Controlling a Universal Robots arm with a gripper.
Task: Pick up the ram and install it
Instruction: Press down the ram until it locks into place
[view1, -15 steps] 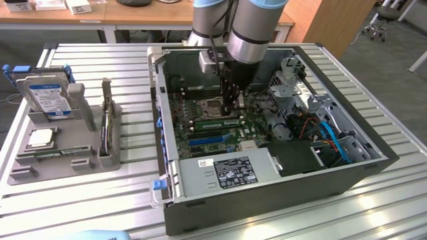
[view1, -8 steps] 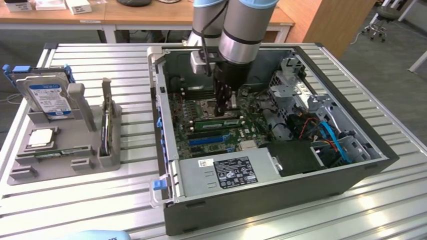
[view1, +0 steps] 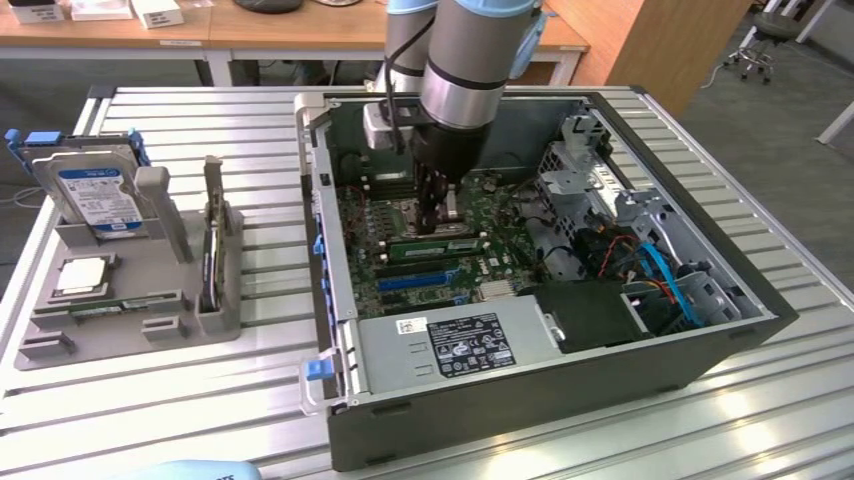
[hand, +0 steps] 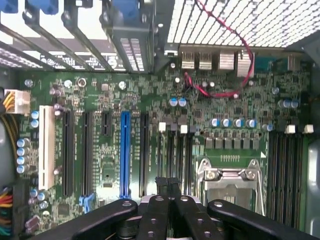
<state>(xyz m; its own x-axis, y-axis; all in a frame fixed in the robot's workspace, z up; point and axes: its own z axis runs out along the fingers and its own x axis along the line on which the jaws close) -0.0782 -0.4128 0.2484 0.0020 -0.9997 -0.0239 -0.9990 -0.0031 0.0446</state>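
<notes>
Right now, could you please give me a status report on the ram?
Gripper shut, low inside the computer case. One ram sits on the motherboard beneath it; contact unclear. Nothing seen blocking.

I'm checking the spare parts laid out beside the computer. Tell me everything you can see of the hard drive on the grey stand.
The hard drive is a silver metal box with a blue-and-white label on its visible face. It stands upright on one edge, slotted into the grey stand at the exterior view's left. A blue plastic bracket wraps its top and sides. Only the stand and the bracket appear to touch it.
</notes>
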